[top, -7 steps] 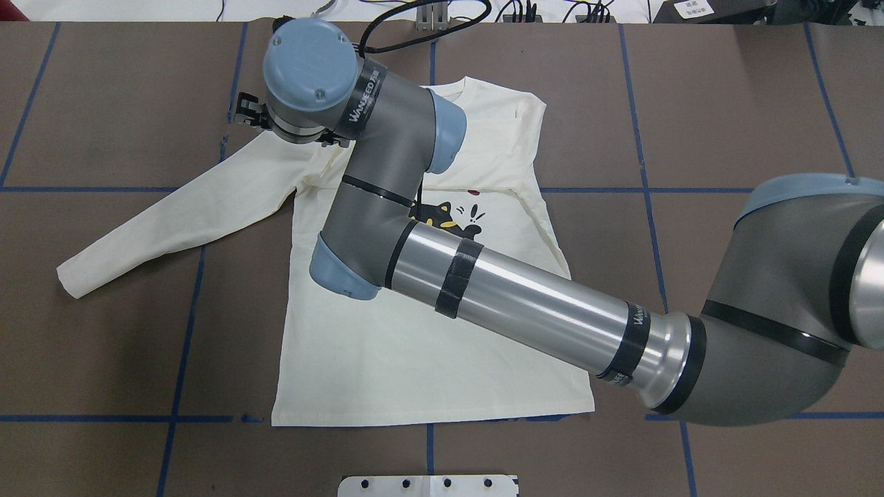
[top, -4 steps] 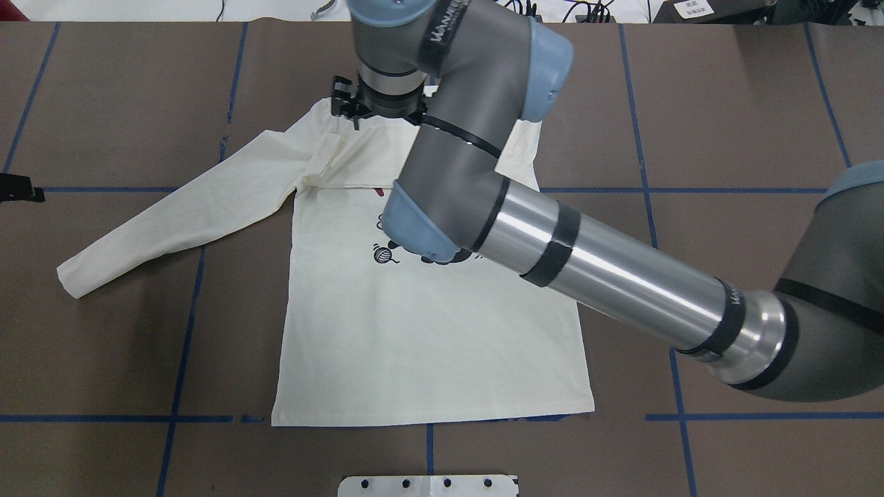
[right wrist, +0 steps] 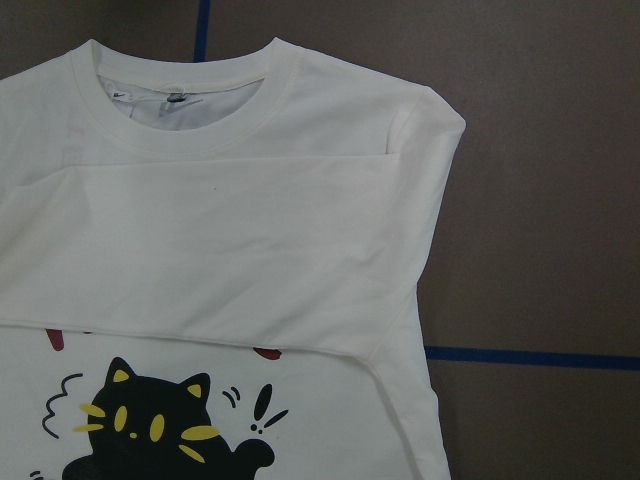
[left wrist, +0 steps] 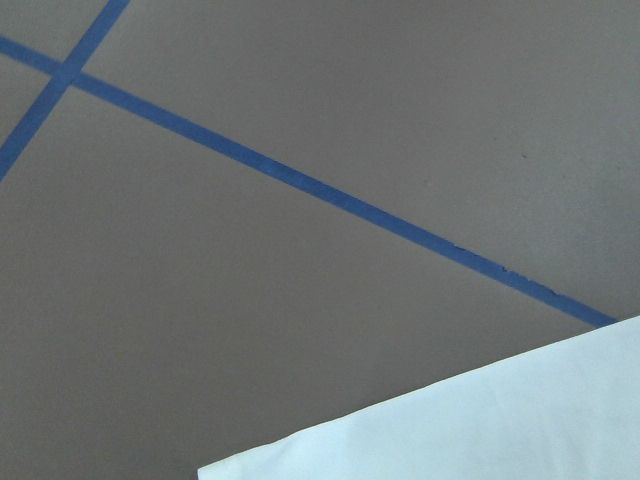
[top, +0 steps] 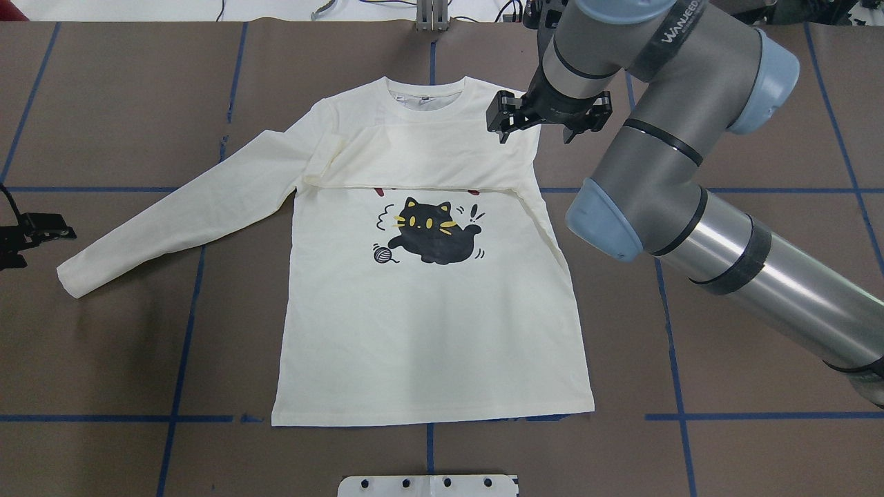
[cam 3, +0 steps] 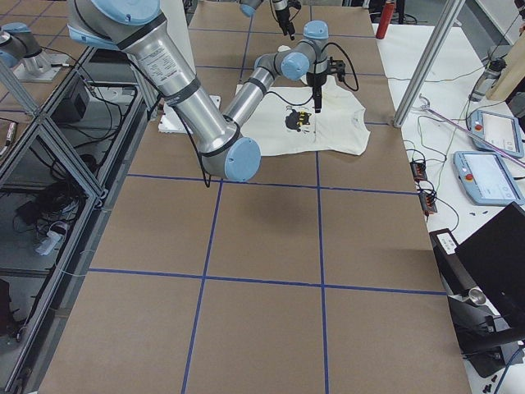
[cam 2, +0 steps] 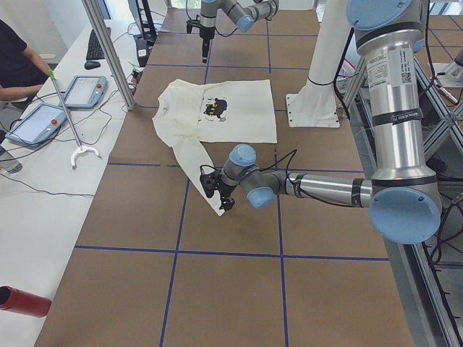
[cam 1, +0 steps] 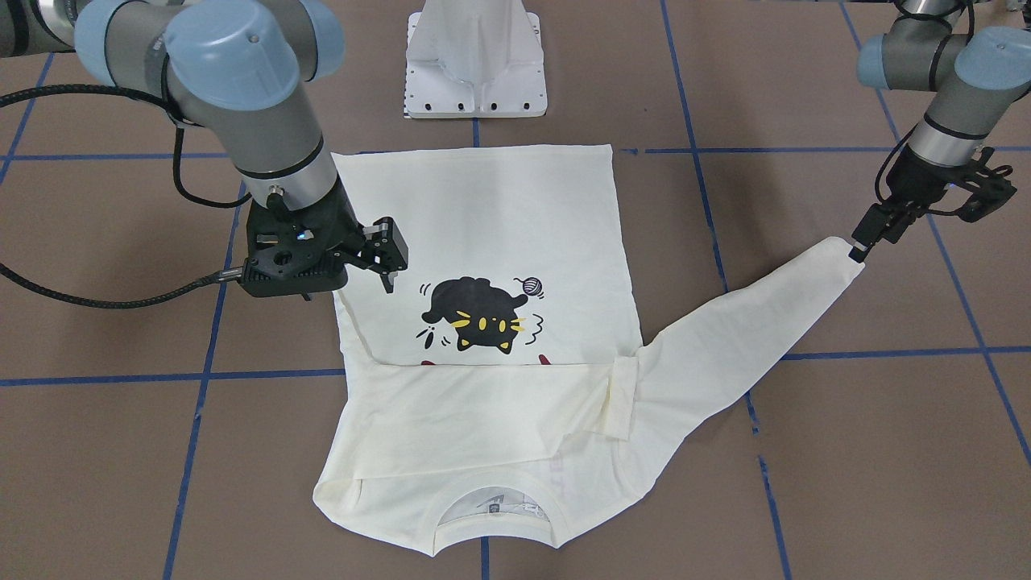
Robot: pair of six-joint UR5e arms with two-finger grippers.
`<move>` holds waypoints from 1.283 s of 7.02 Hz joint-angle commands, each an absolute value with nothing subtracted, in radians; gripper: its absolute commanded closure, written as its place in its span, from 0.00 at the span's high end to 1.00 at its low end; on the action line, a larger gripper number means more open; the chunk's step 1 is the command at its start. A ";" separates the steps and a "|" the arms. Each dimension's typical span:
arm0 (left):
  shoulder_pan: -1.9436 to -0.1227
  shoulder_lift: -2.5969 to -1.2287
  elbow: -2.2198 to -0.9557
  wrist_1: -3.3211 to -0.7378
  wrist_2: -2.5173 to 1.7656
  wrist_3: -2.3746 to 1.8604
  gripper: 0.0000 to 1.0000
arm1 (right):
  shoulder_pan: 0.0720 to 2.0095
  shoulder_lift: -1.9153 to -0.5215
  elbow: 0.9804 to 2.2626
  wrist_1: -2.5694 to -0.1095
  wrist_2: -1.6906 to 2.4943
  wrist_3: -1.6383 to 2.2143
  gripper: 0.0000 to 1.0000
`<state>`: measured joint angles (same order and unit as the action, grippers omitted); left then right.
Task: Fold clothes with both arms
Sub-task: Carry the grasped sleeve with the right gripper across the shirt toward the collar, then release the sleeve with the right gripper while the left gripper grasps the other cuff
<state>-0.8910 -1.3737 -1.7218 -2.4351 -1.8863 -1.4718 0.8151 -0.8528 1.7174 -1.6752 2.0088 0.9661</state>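
The cream-white shirt [top: 428,331] lies flat, cat print [top: 431,231] up. One sleeve [top: 414,162] is folded across the chest and hides most of the red lettering. The other sleeve [top: 179,214] stretches out to the robot's left. My right gripper [top: 549,117] is open and empty, above the shirt's shoulder on the folded side; its wrist view shows the collar and that fold [right wrist: 250,260]. My left gripper [cam 1: 926,219] is open, with one fingertip [cam 1: 859,248] next to the outstretched cuff [cam 1: 838,259]. The left wrist view shows mostly bare table, with the cuff corner [left wrist: 500,420] at the bottom.
The brown table cover carries a grid of blue tape lines [top: 186,331]. The white pedestal base [cam 1: 475,64] stands just behind the shirt's hem. An operators' bench with tablets [cam 2: 43,123] runs along the far side.
My right arm has swung from the shirt's outstretched-sleeve side across to its folded side, uncovering the print. My left gripper has come in at the left edge, closer to the cuff.
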 commanded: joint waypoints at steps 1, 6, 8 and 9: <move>-0.844 -1.368 -1.704 -2.433 -1.844 -1.509 0.98 | 0.822 -0.870 1.732 -1.674 2.014 0.956 1.00; -0.744 -1.381 -1.680 -2.434 -1.804 -1.586 0.89 | 0.825 -0.881 1.746 -1.667 2.019 0.956 1.00; -0.744 -1.382 -1.660 -2.434 -1.802 -1.580 0.73 | 0.825 -0.887 1.752 -1.667 2.020 0.956 1.00; -0.745 -1.384 -1.666 -2.434 -1.802 -1.580 0.39 | 0.825 -0.888 1.752 -1.667 2.020 0.956 1.00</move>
<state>-0.7445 -1.3824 -1.6650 -2.4341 -1.8029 -1.5807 0.8252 -0.8861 1.7506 -1.6675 2.0197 0.9557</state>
